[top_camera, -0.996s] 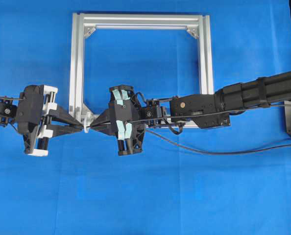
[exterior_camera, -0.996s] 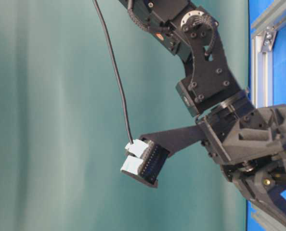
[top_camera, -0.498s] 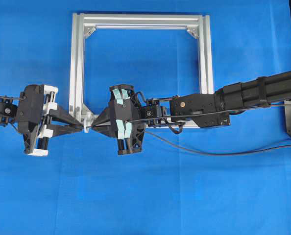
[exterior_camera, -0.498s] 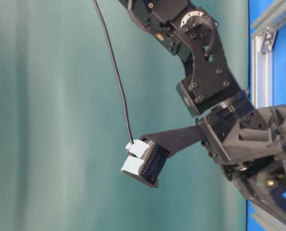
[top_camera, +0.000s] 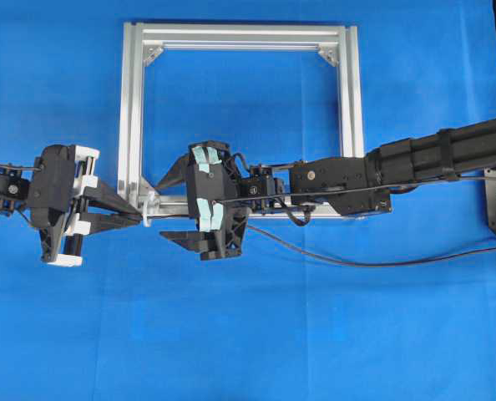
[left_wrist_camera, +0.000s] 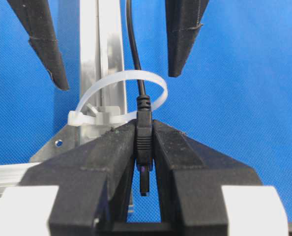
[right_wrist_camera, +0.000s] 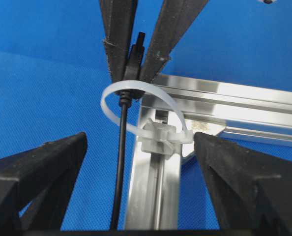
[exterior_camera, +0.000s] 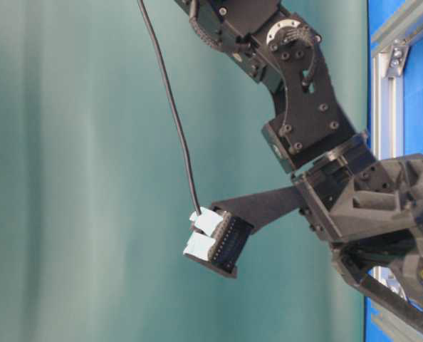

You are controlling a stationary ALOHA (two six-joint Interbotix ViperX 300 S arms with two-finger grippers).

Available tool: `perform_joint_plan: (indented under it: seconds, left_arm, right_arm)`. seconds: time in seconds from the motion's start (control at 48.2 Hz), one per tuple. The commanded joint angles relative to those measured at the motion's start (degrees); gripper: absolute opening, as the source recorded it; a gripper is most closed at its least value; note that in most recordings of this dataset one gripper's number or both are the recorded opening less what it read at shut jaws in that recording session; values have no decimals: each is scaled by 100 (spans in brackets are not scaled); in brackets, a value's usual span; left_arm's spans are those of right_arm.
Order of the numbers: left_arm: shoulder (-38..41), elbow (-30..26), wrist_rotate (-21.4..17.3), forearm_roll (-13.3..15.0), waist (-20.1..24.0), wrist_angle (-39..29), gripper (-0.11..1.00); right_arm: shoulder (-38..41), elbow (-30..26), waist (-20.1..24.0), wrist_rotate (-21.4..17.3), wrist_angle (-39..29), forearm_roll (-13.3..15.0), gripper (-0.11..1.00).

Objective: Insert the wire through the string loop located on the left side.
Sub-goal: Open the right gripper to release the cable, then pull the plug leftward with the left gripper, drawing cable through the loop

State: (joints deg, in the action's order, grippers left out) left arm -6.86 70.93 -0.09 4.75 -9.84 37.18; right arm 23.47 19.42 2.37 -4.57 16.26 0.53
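we see the left gripper (left_wrist_camera: 145, 147) clamped on the plug of the wire (left_wrist_camera: 143, 140), whose cable runs through the string loop (left_wrist_camera: 117, 96) at the frame (top_camera: 132, 117)'s seven o'clock corner. the right gripper (top_camera: 174, 209) stands wide open around the cable, touching nothing. we read no writing or labels anywhere on the blue surface (top_camera: 248, 334).

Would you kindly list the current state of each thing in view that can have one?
wire: threaded through the loop, plug clamped by the left gripper.
string loop: intact, fixed to the frame.
left gripper: shut on the plug.
right gripper: open, holding nothing.
aluminium frame: flat on the blue surface.
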Motion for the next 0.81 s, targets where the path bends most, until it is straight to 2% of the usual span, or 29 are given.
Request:
perform_joint_plan:
  seconds: [0.0, 0.187, 0.394, 0.789]
  left_arm:
    - [-53, -53, 9, -9, 0, 26, 8]
    - [-299, 0, 18, -9, 0, -272, 8]
    - [-993, 79, 26, -9, 0, -1213, 8]
    - [-3103, 510, 88, -9, 0, -2874, 8]
  right_arm:
    - [-123, -53, 0, -9, 18, -26, 95]
    - [-141, -18, 0, -9, 18, -18, 95]
    - [-167, 26, 0, 0, 18, -18, 95]
    - [-167, 26, 0, 0, 26, -18, 95]
